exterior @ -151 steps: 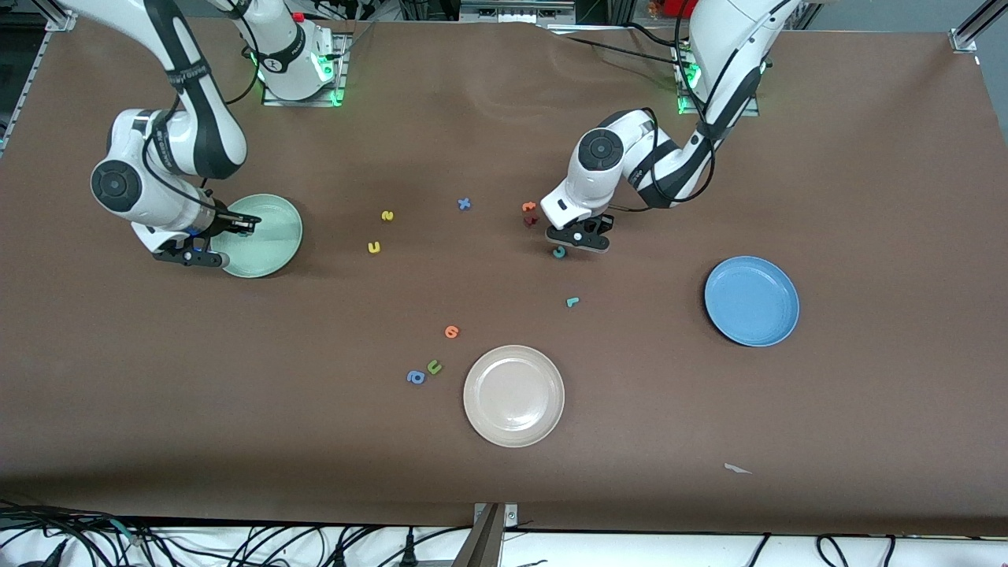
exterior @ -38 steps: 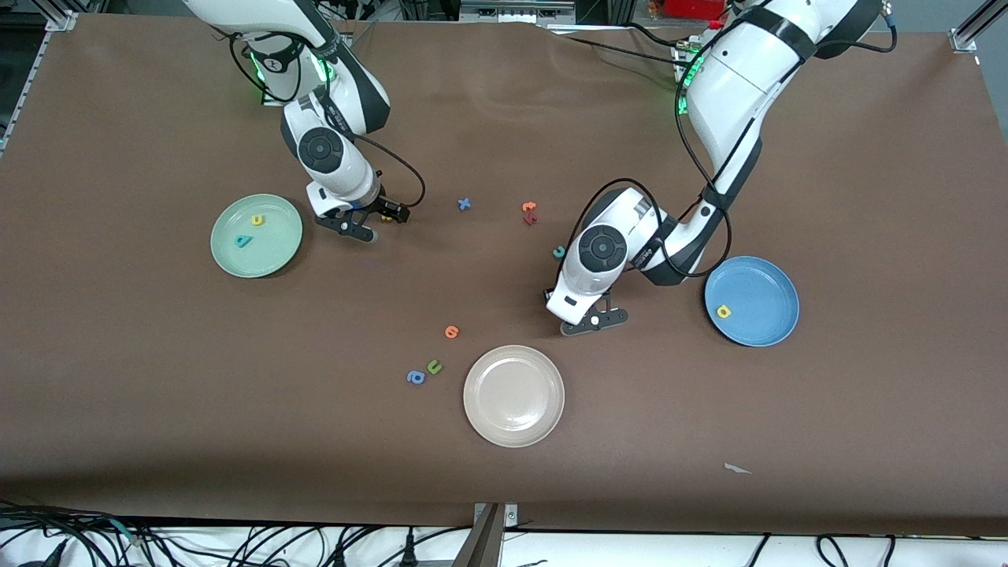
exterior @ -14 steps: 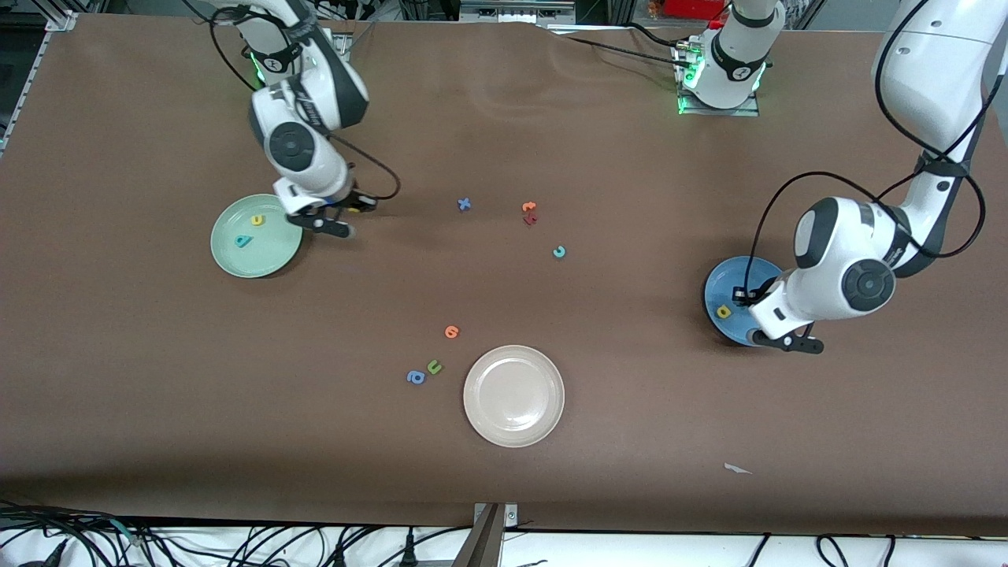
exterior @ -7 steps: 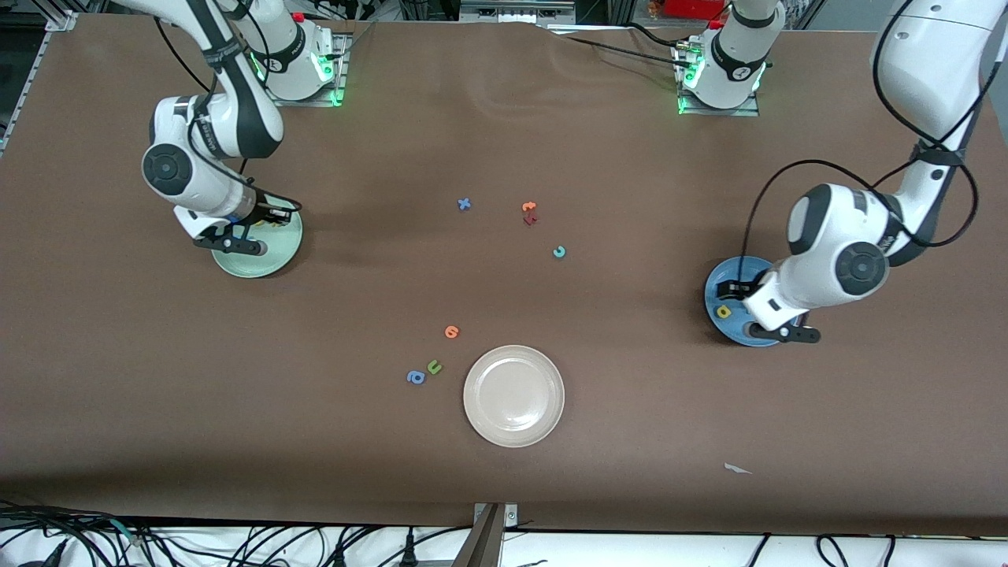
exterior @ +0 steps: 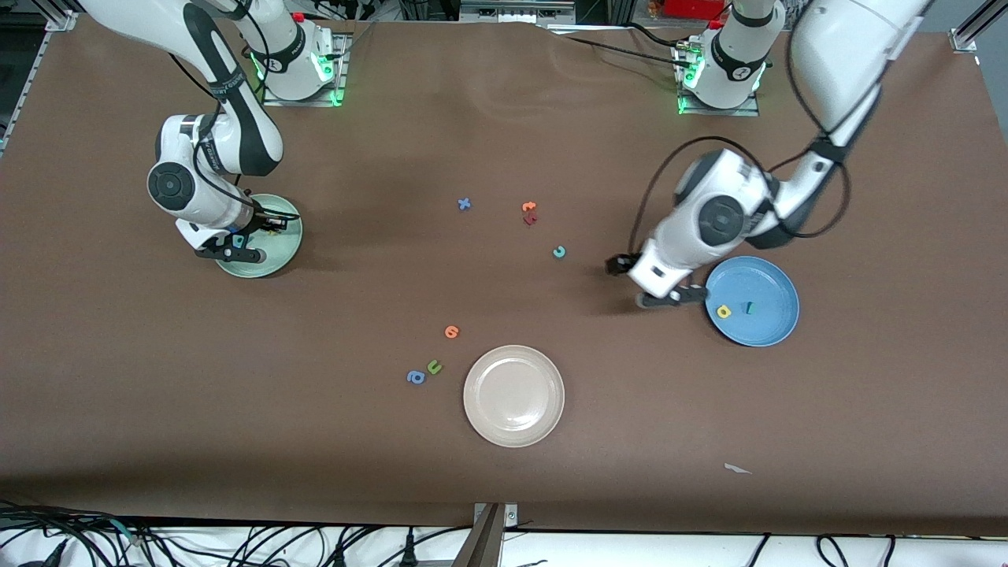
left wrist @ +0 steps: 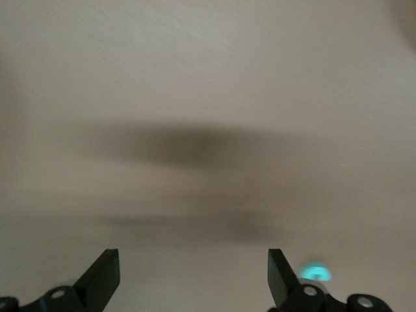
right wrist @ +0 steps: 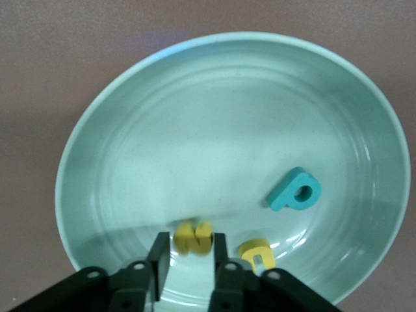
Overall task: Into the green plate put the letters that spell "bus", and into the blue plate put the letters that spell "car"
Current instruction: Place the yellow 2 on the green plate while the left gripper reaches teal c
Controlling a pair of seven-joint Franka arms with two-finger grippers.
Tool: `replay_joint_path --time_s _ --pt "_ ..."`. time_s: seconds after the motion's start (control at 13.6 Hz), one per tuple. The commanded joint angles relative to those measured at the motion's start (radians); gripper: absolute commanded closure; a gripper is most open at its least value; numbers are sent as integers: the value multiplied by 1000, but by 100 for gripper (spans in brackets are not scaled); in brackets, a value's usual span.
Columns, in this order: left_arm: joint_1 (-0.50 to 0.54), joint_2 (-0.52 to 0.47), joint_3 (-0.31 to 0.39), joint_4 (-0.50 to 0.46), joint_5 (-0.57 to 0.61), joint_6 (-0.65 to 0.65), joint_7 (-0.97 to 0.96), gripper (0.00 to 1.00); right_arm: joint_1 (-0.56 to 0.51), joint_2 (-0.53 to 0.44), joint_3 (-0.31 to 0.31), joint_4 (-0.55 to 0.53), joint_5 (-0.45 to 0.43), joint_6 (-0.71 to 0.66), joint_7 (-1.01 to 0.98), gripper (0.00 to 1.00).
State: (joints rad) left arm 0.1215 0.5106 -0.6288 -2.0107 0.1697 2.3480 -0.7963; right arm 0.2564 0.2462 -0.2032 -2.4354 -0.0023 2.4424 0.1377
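The green plate (exterior: 285, 246) (right wrist: 195, 130) lies at the right arm's end of the table and holds a teal "b" (right wrist: 296, 191) and a yellow "u" (right wrist: 255, 252). My right gripper (exterior: 230, 253) (right wrist: 187, 250) hangs over its rim, fingers a little open, and a yellow "s" (right wrist: 195, 237) lies on the plate just past the tips. The blue plate (exterior: 768, 283) holds a yellow "a" (exterior: 723, 312) and a teal "r" (exterior: 750, 308). My left gripper (exterior: 669, 298) (left wrist: 193, 276) is wide open and empty over bare table beside it. A teal "c" (exterior: 559, 251) lies mid-table.
A beige plate (exterior: 513, 396) sits near the front camera. Loose letters lie about: a blue "x" (exterior: 464, 204), an orange (exterior: 528, 207) and a dark red one (exterior: 530, 220), another orange one (exterior: 451, 331), a blue "a" (exterior: 415, 377), a green "u" (exterior: 434, 366).
The left gripper opened, left the teal "r" in the blue plate and swung off toward mid-table. The right gripper carried the yellow "s" over the green plate and parted its fingers.
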Motion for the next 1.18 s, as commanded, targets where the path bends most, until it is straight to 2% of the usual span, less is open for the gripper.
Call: replay_joint_path --time_s 0.0,0.22,0.37,0.52,0.59,0.88,1.11 --pt "-100 9 8 -10 -12 82 -205 0 4 -51 -7 -1 -8 -20 -15 2" --pt "-183 31 17 -11 0 137 -337 0 4 -163 -13 27 -7 -113 -9 2" --pt "-198 72 29 -10 148 169 -472 0 4 -203 -18 102 -7 -234 -10 2" --pt "-209 110 28 4 314 169 -631 0 4 -211 -35 249 -7 -444 -10 2" --pt "-209 117 26 6 344 169 -656 0 4 -209 -45 322 -7 -532 -12 2" --pt "-220 127 26 9 346 168 -666 0 4 -206 -50 573 -8 -719 -18 1" --pt "-247 166 31 61 355 139 -663 0 -2 -197 -50 688 -8 -766 -21 0"
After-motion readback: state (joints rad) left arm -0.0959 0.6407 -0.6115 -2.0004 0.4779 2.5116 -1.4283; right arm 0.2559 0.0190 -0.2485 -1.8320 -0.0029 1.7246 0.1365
